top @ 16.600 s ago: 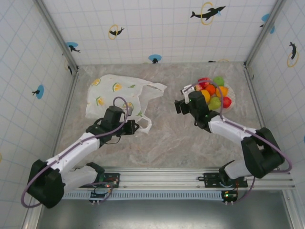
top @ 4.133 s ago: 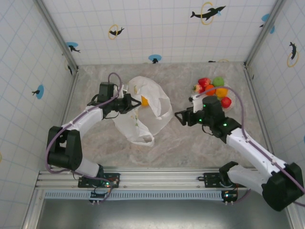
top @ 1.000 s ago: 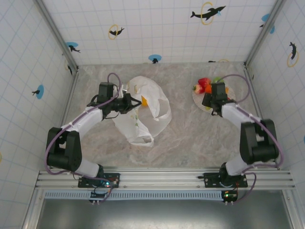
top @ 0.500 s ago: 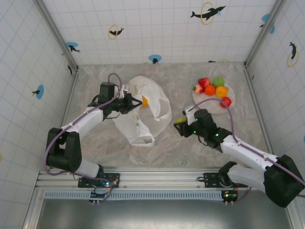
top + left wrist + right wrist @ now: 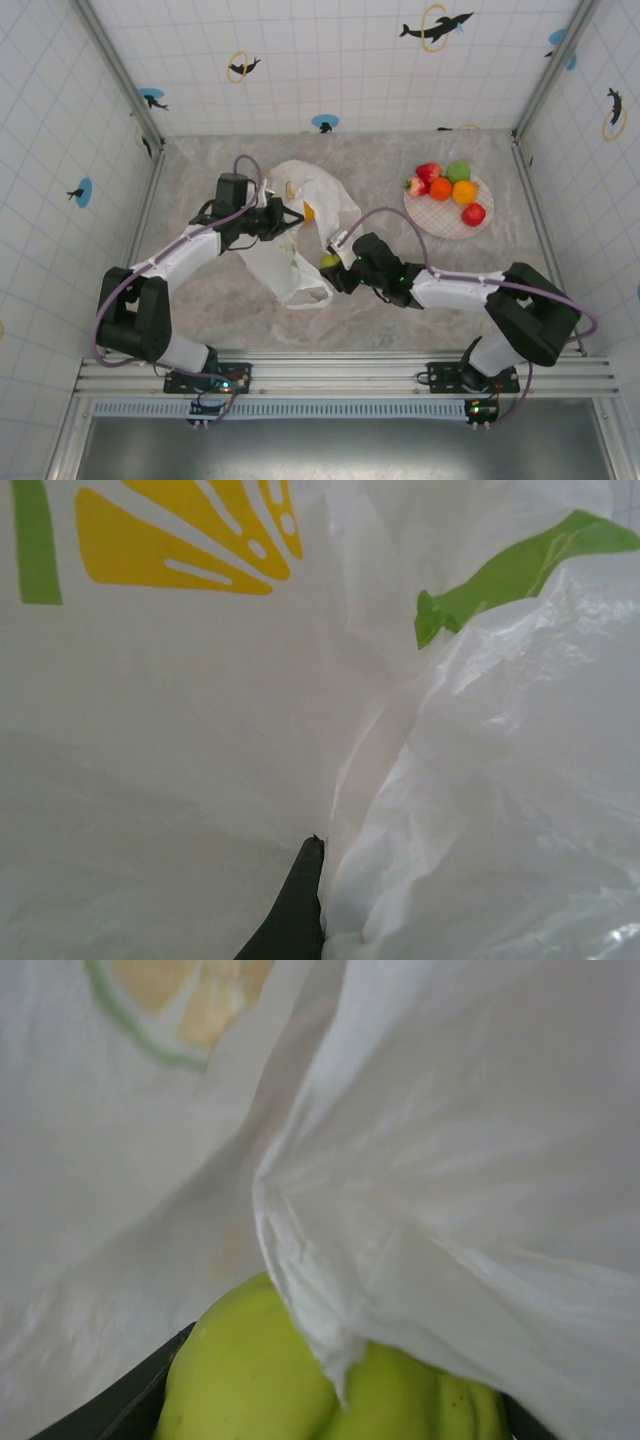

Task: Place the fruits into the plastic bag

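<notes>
The white plastic bag [image 5: 300,255] with citrus prints lies crumpled mid-table, its mouth held up by my left gripper [image 5: 281,217], shut on the bag's rim. In the left wrist view one dark finger [image 5: 298,910] presses against the plastic bag [image 5: 470,780]. An orange fruit [image 5: 308,212] shows through the bag. My right gripper [image 5: 333,266] is shut on a green pear [image 5: 328,261] at the bag's right edge; in the right wrist view the bag's hem [image 5: 330,1320] drapes over the pear [image 5: 250,1380]. A strawberry [image 5: 428,172], green apple [image 5: 459,170], two oranges [image 5: 441,188] and a red apple [image 5: 474,213] remain apart.
The round checked plate [image 5: 440,215] at the back right carries the remaining fruits. Tiled walls with metal posts close in the table on three sides. Bare marble surface lies between the bag and the plate.
My right gripper left the plate with the green pear and carried it leftward to the bag's edge. The left gripper keeps its hold, now higher and farther back.
</notes>
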{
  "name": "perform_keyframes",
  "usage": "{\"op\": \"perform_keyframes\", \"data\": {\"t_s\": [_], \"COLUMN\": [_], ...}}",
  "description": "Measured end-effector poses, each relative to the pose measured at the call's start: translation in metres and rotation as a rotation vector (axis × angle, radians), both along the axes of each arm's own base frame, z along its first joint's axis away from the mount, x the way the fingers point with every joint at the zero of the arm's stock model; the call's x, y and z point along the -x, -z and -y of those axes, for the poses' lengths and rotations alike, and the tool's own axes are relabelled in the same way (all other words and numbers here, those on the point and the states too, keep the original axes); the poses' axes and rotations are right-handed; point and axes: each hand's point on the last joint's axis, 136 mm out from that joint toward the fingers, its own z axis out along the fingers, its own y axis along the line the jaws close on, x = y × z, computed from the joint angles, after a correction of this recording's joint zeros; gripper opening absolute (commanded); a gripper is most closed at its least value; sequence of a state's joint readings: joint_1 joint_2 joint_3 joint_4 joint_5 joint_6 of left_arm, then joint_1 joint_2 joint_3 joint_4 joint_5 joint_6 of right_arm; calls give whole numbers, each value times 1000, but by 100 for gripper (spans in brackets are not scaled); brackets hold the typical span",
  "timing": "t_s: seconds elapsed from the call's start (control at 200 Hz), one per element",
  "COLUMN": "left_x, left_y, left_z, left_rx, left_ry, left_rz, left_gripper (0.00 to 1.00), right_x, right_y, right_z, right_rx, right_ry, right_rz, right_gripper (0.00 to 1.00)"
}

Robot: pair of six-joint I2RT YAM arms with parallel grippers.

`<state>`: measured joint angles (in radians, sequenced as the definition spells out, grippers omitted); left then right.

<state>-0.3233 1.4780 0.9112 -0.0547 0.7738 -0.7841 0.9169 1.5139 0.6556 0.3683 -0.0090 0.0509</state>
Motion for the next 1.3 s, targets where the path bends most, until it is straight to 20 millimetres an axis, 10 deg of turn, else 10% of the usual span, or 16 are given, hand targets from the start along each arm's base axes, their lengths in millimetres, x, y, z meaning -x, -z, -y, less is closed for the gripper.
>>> {"op": "perform_keyframes", "data": {"t_s": [0.48,0.686,0.861,1.301], "left_x": [10,11,5,-2], "left_y": [-14,-12,-13,-27], "left_z": [28,31,35,40], "left_rx": [42,57,66,91], "left_ry": [85,98,103,115], "left_rz": [24,8,13,50], "left_gripper": [0,0,0,0], "right_x": [-72,-85,-96,-90], "right_y": [-12,13,36,10], "right_z": [20,20,4,-44], "right_rx": [-249,-352,-389,-482], "right_ry": [567,681,689,524], "right_rz": [-86,-294,-458,-617], "right_gripper": [52,55,64,87]}}
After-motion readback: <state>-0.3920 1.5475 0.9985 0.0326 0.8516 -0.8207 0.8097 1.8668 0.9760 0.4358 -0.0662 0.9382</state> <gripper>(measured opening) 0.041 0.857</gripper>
